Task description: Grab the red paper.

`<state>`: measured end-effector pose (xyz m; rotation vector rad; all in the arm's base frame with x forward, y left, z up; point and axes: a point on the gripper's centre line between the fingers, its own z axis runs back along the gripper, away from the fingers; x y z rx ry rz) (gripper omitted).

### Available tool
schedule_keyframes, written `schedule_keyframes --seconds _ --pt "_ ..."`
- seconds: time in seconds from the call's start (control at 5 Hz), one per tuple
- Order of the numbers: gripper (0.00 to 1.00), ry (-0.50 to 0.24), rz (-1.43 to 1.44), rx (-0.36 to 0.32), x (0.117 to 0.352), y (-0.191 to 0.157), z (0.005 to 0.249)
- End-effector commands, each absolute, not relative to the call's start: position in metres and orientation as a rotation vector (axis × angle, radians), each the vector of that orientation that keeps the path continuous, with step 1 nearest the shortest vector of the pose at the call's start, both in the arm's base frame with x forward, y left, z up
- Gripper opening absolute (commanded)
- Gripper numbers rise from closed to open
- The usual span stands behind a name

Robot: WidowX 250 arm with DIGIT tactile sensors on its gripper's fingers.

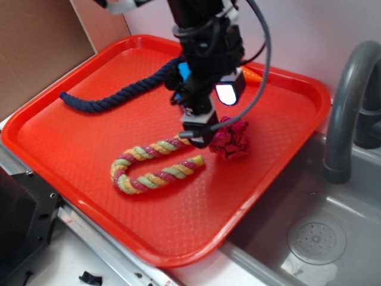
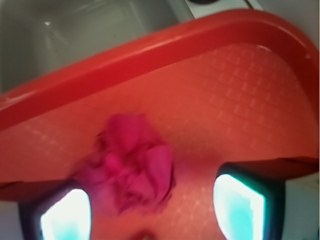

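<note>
The red paper [image 1: 232, 139] is a crumpled crimson wad lying on the red tray [image 1: 71, 143] right of centre. In the wrist view the red paper [image 2: 132, 162] sits between my fingers, nearer the left one and a little ahead of the tips. My gripper [image 1: 205, 132] hangs just left of the wad and above the end of the striped rope. The gripper [image 2: 152, 210] is open, its two glowing fingertips [image 2: 65, 215] wide apart with nothing pinched.
A striped multicolour rope [image 1: 152, 170] curls in a U on the tray near the front. A dark blue rope [image 1: 113, 95] lies across the back left. A grey sink [image 1: 309, 238] with a curved tap [image 1: 348, 101] borders the tray's right edge.
</note>
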<state>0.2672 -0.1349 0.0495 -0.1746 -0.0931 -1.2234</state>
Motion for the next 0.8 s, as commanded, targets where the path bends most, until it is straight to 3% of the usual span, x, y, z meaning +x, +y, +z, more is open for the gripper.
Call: schedule_keyframes --seconds 0.0,0.2,0.4,0.6 --pt "1.00 -0.063 -1.296 -0.173 0.2618 -0.1604 0.0368" --pt "1.00 -0.043 -1.289 -0.171 0.2590 -0.1647 0.0308" --pt "0.00 -0.048 -1.273 -0.161 0.2582 -0.1649 0.0296" --pt "0.00 -0.051 -1.211 -0.142 0.2577 -0.1620 0.0302"
